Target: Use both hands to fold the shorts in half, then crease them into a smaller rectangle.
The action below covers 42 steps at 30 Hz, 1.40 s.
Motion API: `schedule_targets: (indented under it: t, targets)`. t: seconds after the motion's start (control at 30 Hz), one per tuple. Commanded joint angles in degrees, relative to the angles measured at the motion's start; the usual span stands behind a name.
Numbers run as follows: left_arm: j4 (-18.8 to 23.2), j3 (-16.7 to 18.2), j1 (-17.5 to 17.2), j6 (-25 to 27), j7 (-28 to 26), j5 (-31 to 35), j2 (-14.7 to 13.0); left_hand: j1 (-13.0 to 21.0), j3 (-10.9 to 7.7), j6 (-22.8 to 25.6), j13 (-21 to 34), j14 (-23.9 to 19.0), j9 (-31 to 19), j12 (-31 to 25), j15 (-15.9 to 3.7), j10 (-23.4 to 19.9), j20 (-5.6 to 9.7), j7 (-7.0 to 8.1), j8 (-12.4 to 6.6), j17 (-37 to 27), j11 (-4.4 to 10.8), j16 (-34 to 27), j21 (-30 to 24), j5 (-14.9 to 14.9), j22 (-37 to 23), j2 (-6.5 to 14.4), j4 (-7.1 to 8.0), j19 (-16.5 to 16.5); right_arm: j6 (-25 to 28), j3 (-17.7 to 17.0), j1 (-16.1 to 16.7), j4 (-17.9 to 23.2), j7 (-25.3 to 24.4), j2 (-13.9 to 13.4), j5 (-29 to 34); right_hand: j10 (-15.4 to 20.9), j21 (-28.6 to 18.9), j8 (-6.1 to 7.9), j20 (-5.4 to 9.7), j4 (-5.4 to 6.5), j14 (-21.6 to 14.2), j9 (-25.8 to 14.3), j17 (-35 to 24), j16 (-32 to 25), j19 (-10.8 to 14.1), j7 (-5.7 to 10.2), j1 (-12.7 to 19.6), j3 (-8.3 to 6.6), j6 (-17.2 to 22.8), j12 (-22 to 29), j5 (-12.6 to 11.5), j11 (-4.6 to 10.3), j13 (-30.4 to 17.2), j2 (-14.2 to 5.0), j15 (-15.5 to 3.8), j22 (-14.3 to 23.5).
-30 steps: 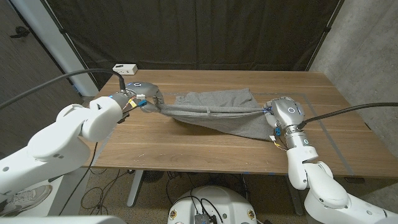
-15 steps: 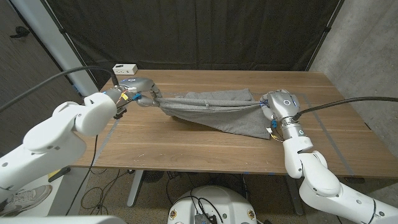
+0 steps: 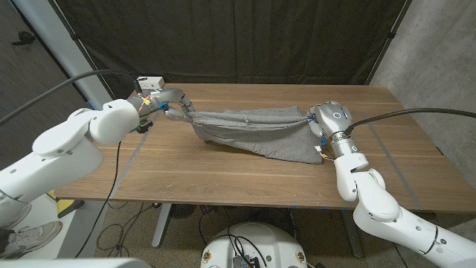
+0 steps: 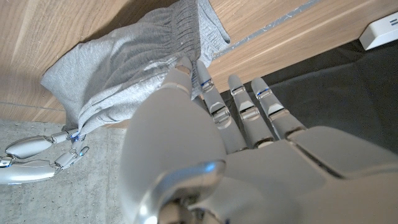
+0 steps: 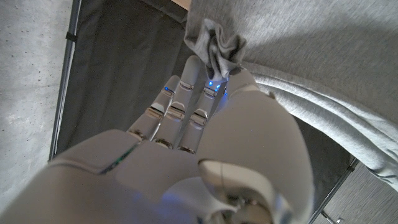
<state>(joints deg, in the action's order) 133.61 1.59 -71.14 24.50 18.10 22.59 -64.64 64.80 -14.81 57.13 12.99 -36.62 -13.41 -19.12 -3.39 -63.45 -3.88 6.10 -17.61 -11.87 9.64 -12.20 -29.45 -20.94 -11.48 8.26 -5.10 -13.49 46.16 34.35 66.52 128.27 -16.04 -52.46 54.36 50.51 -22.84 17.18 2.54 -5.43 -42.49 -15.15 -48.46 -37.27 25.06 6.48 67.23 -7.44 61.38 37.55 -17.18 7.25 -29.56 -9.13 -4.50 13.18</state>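
Both hands hold cloth: left hand (image 3: 169, 102) pinches one end of the grey shorts (image 3: 249, 130), right hand (image 3: 321, 126) grips a bunched corner at the other end. Shorts are stretched taut btwn them, partly lifted, lower edge sagging to the table (image 3: 223, 175). Looks like the half-fold is mid-way, not laid down; the crease into a smaller rectangle is not yet begun.

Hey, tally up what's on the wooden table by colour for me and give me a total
Grey: 1, the shorts, stretched between the left hand and the right hand.
White: 1, a small box at the table's far left corner.
Total: 2.
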Motion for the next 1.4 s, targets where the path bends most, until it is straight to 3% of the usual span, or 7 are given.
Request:
schedule_targets:
  t: [0.03, 0.4, 0.7, 1.0, 1.2, 1.37, 1.4]
  targets:
    - [-3.8, -7.9, 9.3, 1.5, 0.8, -7.0, -4.0, 0.9, -1.03, 2.2, 10.2, -0.7, -0.2, -0.6, -9.49, -1.3, -0.09, -2.29, -0.12, -0.1, 1.41, 0.2, -0.4, -0.2, -0.1, 1.2, 1.05, -0.1, -4.0, -0.4, -2.9, -2.9, 2.8, 1.4, 1.4, 0.3, -0.5, -0.14, 2.85, 0.31, -0.5, -0.4, -0.3, 0.1, -0.3, 0.30, 0.0, -0.17, 0.2, 0.6, -0.2, 0.23, -0.3, -0.57, -8.15, 0.1]
    - [-7.5, -17.2, 19.0, 3.4, 1.3, -9.3, -5.0, 1.2, -1.20, 2.3, 10.7, -0.9, -0.4, -0.8, -9.53, -1.2, -0.15, -2.61, -0.24, -0.1, 1.31, 0.2, -0.4, -0.1, -0.1, 1.1, 1.03, 0.0, -7.5, -0.8, -6.1, -5.6, 5.2, 2.1, 1.2, 0.3, -0.7, -0.21, 2.88, 0.43, -0.6, -0.3, -0.7, 0.4, -0.5, 0.43, 0.1, -0.11, 0.3, 0.7, -0.1, 0.41, -0.6, -0.50, -8.15, 0.1]
    - [-10.1, -22.4, 24.4, 4.4, 1.2, -9.3, -4.4, 1.2, -1.23, 2.2, 11.0, -1.1, -0.5, -1.0, -9.48, -1.1, -0.20, -2.51, -0.31, -0.2, 1.32, 0.2, -0.5, -0.1, -0.1, 1.0, 1.07, 0.0, -9.5, -0.9, -8.9, -8.6, 6.1, 3.4, 0.3, 0.2, -0.9, -0.30, 2.94, 0.55, -0.6, -0.4, -1.0, 0.7, -0.5, 0.40, 0.2, -0.06, 0.3, 0.9, -0.1, 0.29, -0.9, -0.44, -8.15, 0.0]
    - [-12.7, -25.7, 28.5, 4.8, 1.5, -9.4, -3.1, 1.3, -1.27, 2.2, 11.3, -1.2, -0.7, -1.2, -9.46, -1.1, -0.23, -2.35, -0.41, -0.2, 1.33, 0.2, -0.5, -0.1, -0.1, 0.9, 1.13, 0.0, -10.4, 0.0, -12.0, -11.0, 7.2, 4.5, 0.5, 0.2, -1.1, -0.31, 3.00, 0.68, -0.8, -0.5, -1.2, 0.9, -0.6, 0.37, 0.3, -0.05, 0.4, 1.1, -0.1, 0.54, -1.2, -0.50, -8.12, 0.0]
    - [-15.6, -26.9, 30.5, 3.9, 1.3, -11.1, -1.4, 1.3, -1.30, 1.9, 11.5, -1.3, -0.9, -1.3, -9.43, -0.9, -0.24, -2.42, -0.42, -0.2, 1.71, 0.2, -0.5, -0.1, -0.1, 1.0, 1.25, 0.1, -11.8, -1.7, -14.0, -11.3, 10.1, 5.6, -5.4, 0.0, -1.2, -0.31, 3.14, 0.75, -0.6, -0.8, -1.4, 1.2, -0.9, 0.46, 0.3, 0.02, 0.2, 1.0, -0.1, 0.59, -1.4, -0.38, -8.10, 0.0]
    - [-18.8, -26.3, 30.6, 1.8, -0.7, -14.6, 0.4, 1.3, -1.97, 0.8, 12.8, -3.4, -1.8, -2.2, -9.60, -0.8, -0.20, -3.29, -0.60, -0.7, 1.31, -0.6, -0.6, -0.4, -0.1, 2.1, 2.17, 0.1, -14.6, -3.8, -15.2, -13.4, 9.1, 6.8, -12.4, -0.3, -1.1, -0.31, 3.04, 1.44, -0.7, -1.2, -1.5, 1.5, -1.4, 0.22, -0.2, -0.02, -0.3, 1.1, -0.2, 0.58, -1.6, -1.04, -7.93, 0.0]
    - [-19.7, -25.9, 30.5, 1.2, -1.0, -15.9, 0.8, 1.4, -2.13, 0.5, 13.1, -3.8, -1.9, -2.3, -9.66, -0.8, -0.18, -3.64, -0.63, -0.9, 1.54, -0.7, -0.7, -0.4, -0.1, 2.2, 2.27, 0.1, -14.2, -3.6, -15.7, -13.5, 9.7, 6.9, -12.8, -0.1, -1.2, -0.25, 2.99, 1.58, -0.7, -1.5, -1.8, 1.4, -1.5, 0.21, -0.3, 0.02, -0.4, 1.2, -0.2, -0.10, -1.8, -1.09, -8.00, 0.0]
